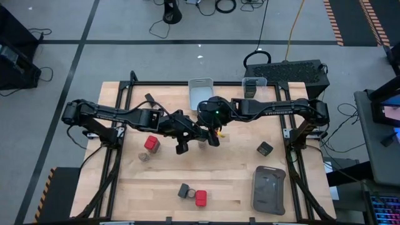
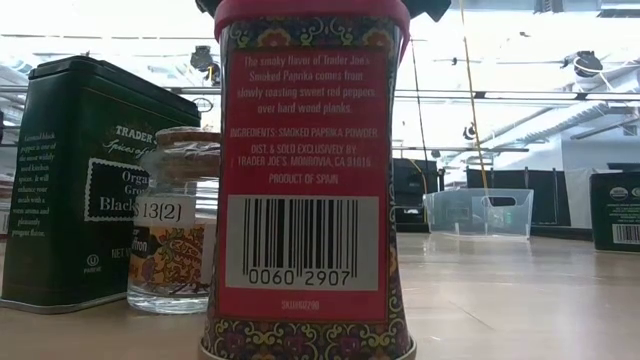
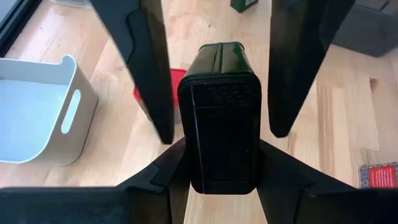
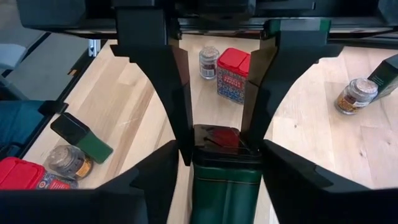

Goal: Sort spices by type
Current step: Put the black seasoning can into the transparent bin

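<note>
Red-capped tins (image 1: 150, 144), dark tins (image 1: 265, 148) and small round jars (image 1: 143, 156) lie scattered over the table, one dark green tin (image 4: 226, 176) held between both grippers

bare wood (image 1: 231, 181) right of the front spices (image 1: 192, 194), both arms (image 1: 206, 119) blocking mid-table

The bench (image 1: 162, 181) is pale, smooth wood. The black pepper tin (image 2: 90, 180) looks like glossy dark metal, the paprika tin (image 2: 308, 180) carries a printed paper-like label, and the small saffron jar (image 2: 175, 235) is clear glass.
</note>
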You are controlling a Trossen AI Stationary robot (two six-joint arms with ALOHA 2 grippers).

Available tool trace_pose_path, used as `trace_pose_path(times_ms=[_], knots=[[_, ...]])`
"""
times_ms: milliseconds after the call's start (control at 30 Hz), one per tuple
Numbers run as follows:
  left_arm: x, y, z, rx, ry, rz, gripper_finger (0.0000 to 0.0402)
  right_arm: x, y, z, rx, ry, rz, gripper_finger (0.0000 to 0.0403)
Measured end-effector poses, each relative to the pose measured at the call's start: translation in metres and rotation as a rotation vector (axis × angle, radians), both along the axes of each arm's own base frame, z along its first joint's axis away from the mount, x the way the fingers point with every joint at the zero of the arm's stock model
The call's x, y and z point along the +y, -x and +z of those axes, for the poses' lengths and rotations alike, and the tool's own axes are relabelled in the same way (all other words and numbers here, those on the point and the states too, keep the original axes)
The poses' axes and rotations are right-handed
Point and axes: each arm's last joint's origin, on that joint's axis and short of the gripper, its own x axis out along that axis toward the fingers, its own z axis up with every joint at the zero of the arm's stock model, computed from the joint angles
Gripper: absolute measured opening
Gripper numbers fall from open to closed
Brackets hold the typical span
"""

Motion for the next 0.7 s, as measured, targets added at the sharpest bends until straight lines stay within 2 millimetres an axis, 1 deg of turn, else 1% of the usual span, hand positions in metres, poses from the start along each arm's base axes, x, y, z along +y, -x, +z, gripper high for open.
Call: trace_pose_path(times_ms=[233,333,400,500,600,700], knots=[[0.0,0.0,0.0,0.0,-0.006,-0.004,0.0154,0.0,0.0,0.0,0.002,0.003,0.004,0.0127],[0.0,0.0,0.0,0.001,-0.009,-0.004,0.0154,0.0,0.0,0.0,0.001,0.013,0.012,0.0106],[0.0,0.0,0.0,0.002,-0.009,-0.005,0.0158,-0.001,0.001,0.0,0.002,0.019,0.014,0.0106],[0.0,0.003,0.002,0.004,-0.032,-0.027,0.0175,-0.004,0.002,0.001,-0.001,0.023,0.015,0.0107],[0.001,0.011,0.009,0.01,-0.048,-0.035,0.0195,-0.009,0.006,0.002,0.02,0.025,0.011,0.012],[0.003,0.022,0.015,0.029,-0.082,-0.006,0.0208,-0.014,0.014,0.007,0.034,0.035,0.004,0.0122]])
